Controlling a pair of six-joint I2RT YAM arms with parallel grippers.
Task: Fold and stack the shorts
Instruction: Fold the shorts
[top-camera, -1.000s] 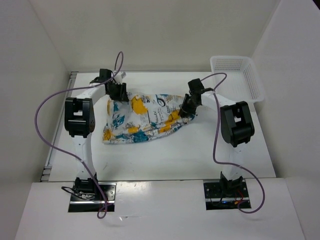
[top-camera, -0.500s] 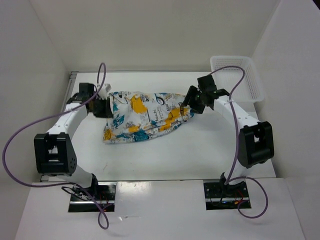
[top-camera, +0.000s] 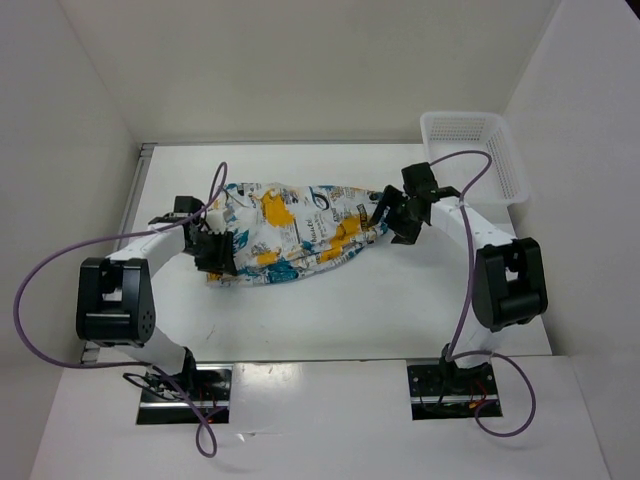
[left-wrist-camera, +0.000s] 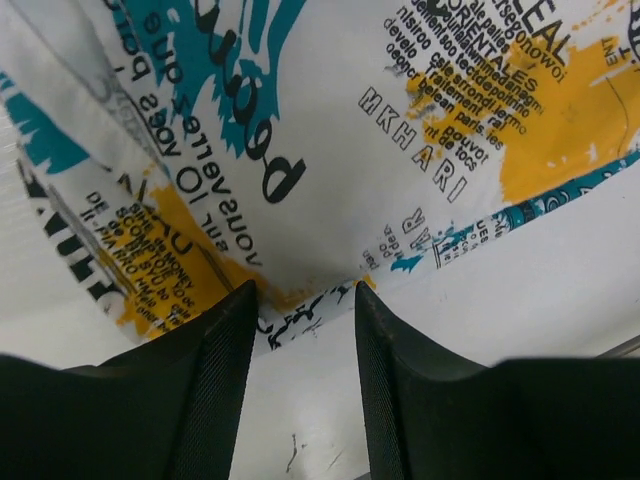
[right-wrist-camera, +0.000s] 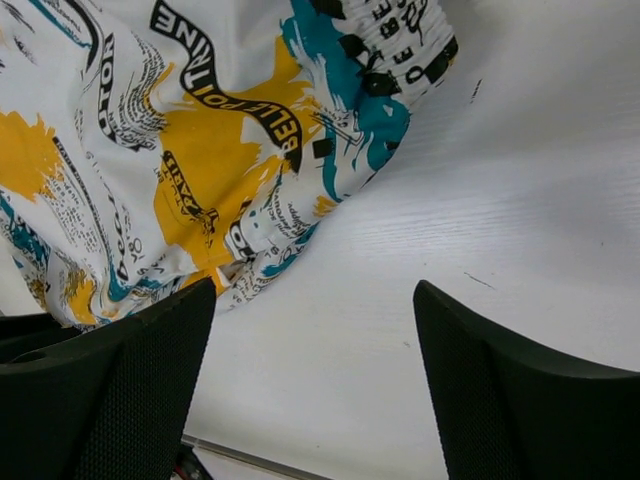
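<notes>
Overhead first: the shorts (top-camera: 295, 232) lie rumpled and stretched sideways on the table (top-camera: 350, 310), bunched at their right end, with no clean crease showing. The left gripper (top-camera: 222, 255) sits low at the shorts' near-left corner. The right gripper (top-camera: 397, 222) is just off their right end. A white mesh basket (top-camera: 512, 170) stands well apart, beyond the shorts' far-right side, and no cloth shows in it. Left wrist view: print fills the upper frame, and the shorts' hem runs right at the fingers (left-wrist-camera: 225, 340). These stand partly apart with bare table showing between them and no cloth pinched. Right wrist view: the jaws are spread wide with nothing in them, and the shorts' bunched end lies just ahead and to one side of them. Judgement: the task is early. The garment is laid out, at most loosely doubled, and not squared, so proper folds and the stacking are all left. Only one pair is in sight. The surface is white and matt, with faint scuffs near the shorts. Plain white walls (top-camera: 300, 70) close in beyond and to both sides of them. Purple cables (top-camera: 60, 260) loop from each arm.
</notes>
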